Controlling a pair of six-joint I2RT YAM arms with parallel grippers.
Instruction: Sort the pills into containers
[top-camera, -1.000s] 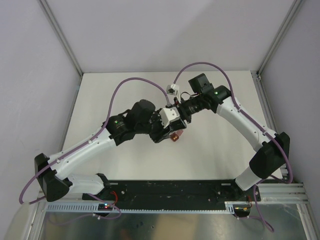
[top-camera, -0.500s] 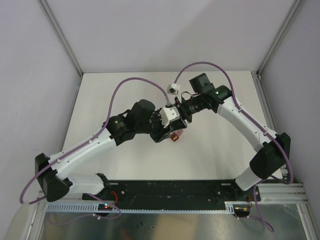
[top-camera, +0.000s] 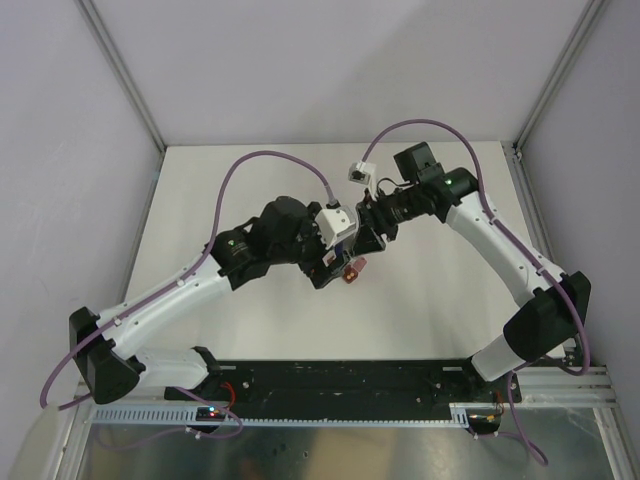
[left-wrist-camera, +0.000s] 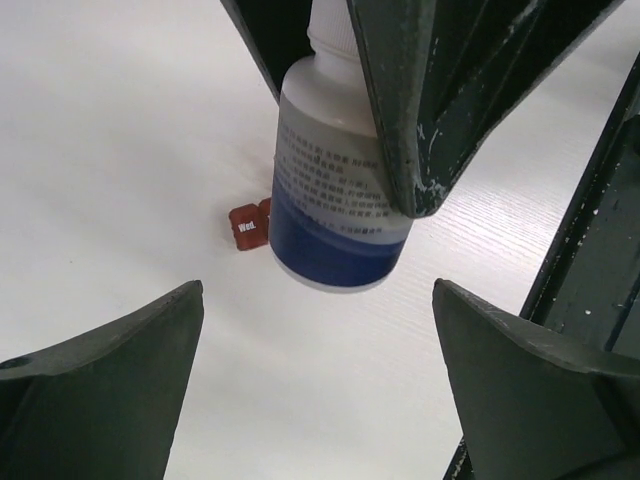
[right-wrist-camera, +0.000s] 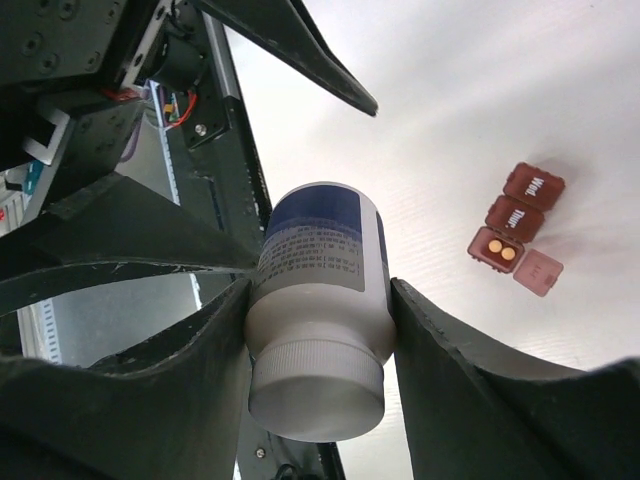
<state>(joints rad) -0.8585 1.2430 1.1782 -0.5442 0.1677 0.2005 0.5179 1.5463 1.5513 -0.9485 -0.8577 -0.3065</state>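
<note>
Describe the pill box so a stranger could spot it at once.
On the white table, near its middle, lies a dark red pill box. It is a strip of three square compartments, one open on two orange pills; the nearby bottle is white and blue.

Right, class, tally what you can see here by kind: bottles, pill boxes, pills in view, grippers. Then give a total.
white bottle: 1
dark red pill box: 1
orange pills, in the open compartment: 2
grippers, the left gripper and the right gripper: 2
Total: 6
</note>
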